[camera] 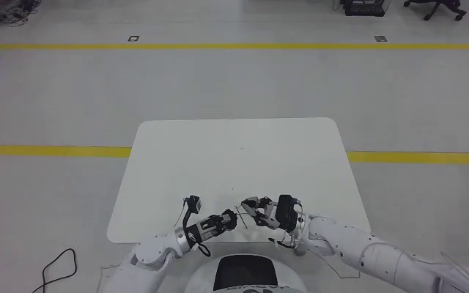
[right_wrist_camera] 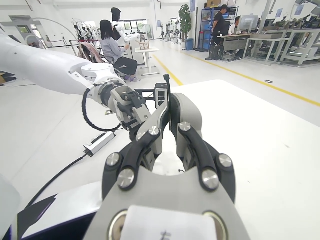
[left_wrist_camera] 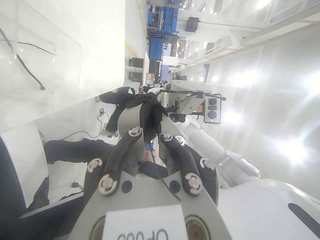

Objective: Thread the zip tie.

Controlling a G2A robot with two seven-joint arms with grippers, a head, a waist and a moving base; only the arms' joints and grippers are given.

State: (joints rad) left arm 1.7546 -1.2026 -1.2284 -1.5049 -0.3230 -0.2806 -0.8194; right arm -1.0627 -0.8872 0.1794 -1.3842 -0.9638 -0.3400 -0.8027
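Low in the top view's centre over the near edge of the table [camera: 234, 146], the right gripper [right_wrist_camera: 170, 118] is clenched on the zip tie [right_wrist_camera: 167, 88], head up. Just to the left, the left gripper [left_wrist_camera: 149, 117] seems to pinch its tail. It is likely light, springy and slick, so hold it near the tip.

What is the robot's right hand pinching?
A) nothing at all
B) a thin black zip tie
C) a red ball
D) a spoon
B: the right hand has its fingers shut on a thin black zip tie, and the tie's little head sticks up above them.
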